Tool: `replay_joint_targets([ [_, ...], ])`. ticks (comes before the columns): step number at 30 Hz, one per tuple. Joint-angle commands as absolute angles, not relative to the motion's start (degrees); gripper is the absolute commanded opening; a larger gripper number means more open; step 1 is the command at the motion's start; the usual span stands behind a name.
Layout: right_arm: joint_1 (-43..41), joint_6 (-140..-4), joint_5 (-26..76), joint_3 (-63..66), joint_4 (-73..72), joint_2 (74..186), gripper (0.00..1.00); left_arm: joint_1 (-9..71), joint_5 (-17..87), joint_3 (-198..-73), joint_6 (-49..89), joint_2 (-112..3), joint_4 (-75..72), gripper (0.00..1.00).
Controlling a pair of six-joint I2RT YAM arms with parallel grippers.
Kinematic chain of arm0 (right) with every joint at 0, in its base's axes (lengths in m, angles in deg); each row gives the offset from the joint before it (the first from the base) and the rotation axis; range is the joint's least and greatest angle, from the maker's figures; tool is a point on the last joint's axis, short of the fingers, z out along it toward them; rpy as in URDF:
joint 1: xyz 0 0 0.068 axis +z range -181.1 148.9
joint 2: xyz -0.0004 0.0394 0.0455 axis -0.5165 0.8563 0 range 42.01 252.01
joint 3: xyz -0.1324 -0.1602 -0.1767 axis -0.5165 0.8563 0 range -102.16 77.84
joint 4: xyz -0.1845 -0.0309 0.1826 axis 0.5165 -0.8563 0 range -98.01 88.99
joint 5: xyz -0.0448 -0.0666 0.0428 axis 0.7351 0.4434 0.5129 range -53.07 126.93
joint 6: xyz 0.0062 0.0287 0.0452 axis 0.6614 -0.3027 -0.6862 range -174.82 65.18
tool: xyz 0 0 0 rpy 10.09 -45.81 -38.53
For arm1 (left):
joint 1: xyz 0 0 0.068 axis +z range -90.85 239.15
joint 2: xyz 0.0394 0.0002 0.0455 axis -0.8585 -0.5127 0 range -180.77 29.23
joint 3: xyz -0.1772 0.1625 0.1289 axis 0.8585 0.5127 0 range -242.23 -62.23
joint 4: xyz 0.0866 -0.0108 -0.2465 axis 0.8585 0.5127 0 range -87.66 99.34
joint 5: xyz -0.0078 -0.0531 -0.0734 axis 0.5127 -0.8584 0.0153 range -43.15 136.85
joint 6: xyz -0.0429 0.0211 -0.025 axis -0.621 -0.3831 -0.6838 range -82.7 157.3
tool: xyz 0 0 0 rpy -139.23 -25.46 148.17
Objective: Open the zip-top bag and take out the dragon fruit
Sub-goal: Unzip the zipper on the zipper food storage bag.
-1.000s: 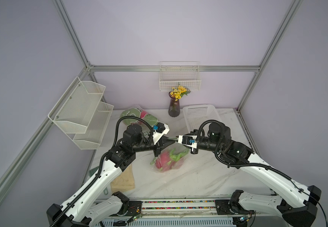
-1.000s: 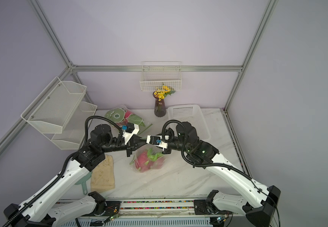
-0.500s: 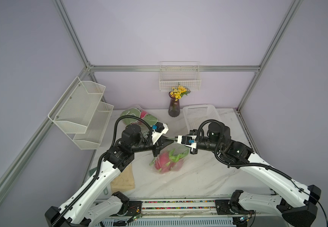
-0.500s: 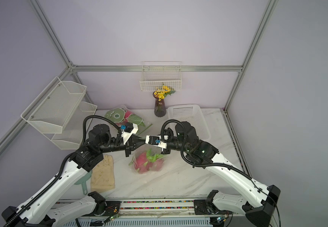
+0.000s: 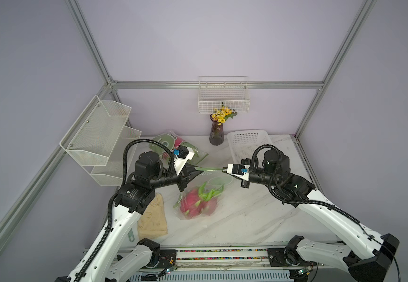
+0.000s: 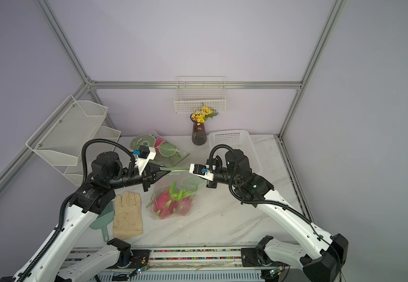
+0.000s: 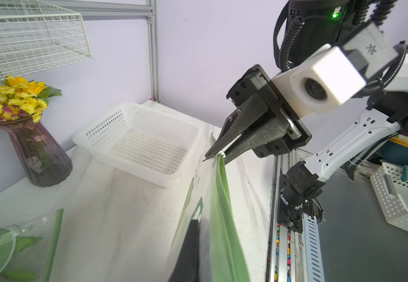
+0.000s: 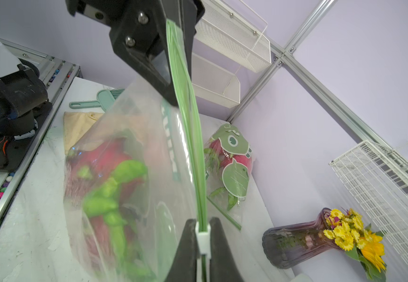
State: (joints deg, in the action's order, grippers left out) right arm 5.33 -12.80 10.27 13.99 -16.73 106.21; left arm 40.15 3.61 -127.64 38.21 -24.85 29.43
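Left fingers [image 8: 146,61] pinching zip-top bag [image 8: 134,114], right fingers [image 7: 243,125] gripping its slider [image 8: 202,238] (dragon fruit [image 5: 193,203] inside)

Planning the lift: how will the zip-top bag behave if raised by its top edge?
Likely floppy: the zip-top bag sags and creases below the zip strip pinched by the left end effector and right end effector. Probably bottom-heavy: the dragon fruit sits bunched at the low end.
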Motion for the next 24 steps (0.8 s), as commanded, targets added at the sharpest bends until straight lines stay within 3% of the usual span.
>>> replay_joint_targets([
  [1, 0.7, -13.1, 13.7, 17.0, -20.5, 102.8, 0.00, 45.0, 6.2, -132.3, 37.3, -21.0, 29.2, 0.00],
  [24, -9.0, -14.9, 10.5, 22.5, -18.0, 100.0, 0.00, 55.3, 2.9, -130.6, 32.1, -20.0, 26.4, 0.00],
])
